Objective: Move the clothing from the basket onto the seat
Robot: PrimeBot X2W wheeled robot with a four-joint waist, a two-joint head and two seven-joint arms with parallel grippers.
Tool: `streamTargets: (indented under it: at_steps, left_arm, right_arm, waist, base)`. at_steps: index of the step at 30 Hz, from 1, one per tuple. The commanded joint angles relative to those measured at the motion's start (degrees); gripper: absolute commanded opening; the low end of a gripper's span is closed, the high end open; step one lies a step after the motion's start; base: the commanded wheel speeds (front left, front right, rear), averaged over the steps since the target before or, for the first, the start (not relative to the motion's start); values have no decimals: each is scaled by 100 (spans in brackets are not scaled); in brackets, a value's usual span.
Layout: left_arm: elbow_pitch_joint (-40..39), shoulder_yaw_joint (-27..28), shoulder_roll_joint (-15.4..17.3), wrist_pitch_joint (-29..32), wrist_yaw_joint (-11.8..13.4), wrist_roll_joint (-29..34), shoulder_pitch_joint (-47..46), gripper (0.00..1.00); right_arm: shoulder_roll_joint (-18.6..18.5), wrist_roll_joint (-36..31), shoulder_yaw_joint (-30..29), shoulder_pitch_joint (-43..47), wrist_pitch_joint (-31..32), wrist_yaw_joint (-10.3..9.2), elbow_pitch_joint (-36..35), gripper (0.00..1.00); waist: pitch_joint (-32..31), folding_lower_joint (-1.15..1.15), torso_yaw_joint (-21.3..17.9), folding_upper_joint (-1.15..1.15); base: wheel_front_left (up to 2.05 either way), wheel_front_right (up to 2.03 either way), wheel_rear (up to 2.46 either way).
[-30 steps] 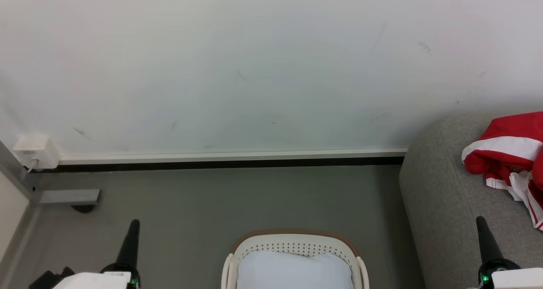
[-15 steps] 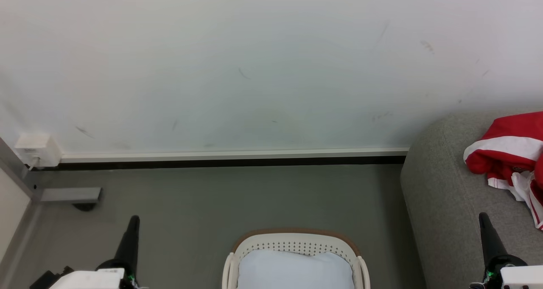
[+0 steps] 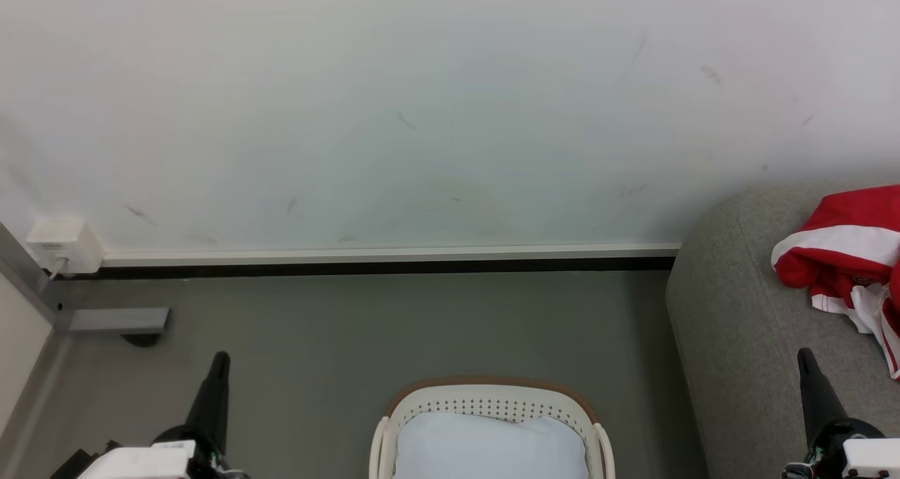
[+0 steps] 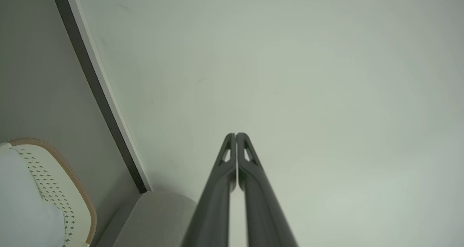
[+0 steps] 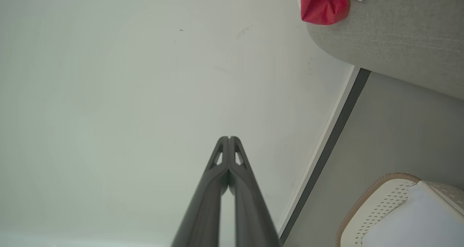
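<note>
At the bottom of the head view, the basket (image 3: 492, 410) stands on the grey floor (image 3: 351, 324) between the two arms. Its brown rim and perforated far wall are in sight, and its near half is cut off by the frame edge. The part that shows holds a plain white pad (image 3: 489, 447) and nothing red. The clothing (image 3: 837, 254) lies in a rumpled red-and-white heap on the seat (image 3: 731, 324), well in from its rounded end and well apart from the basket. The left gripper (image 3: 221, 359) points up at the lower left with its two dark fingers pressed together and nothing between them. The right gripper (image 3: 806, 356) stands the same way at the lower right over the near part of the seat, shut and empty, and both wrist views show the tips meeting. Judging by this, the transfer looks finished or nearly so, and the step in hand is probably a check of the basket. To do that well, the head should tip down until the whole basket floor is in view, since a garment could lie in the hidden near half. If any red shows there, one gripper should open wide and come straight down inside the rim. It should pinch only the red cloth and leave the pad, then lift clear of the wall before swinging to the seat. The release belongs beside the heap, away from the curved edge where soft fabric could slide to the floor.
</note>
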Motion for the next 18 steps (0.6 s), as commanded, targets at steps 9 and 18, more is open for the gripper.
streamTargets:
  at_steps: [9, 18]
  left_arm:
    - [-36, 38, 5, 83, 6, -294, -71, 0]
    - [-36, 37, 5, 82, 6, -295, -70, 0]
  right_arm:
    - [9, 258, -63, -80, 80, -10, -40, 0]
    - [11, 255, -66, -80, 83, -10, -39, 0]
  waist:
    - [12, 0, 11, 0]
    - [12, 0, 11, 0]
  base:
    - [0, 0, 0]
    - [0, 0, 0]
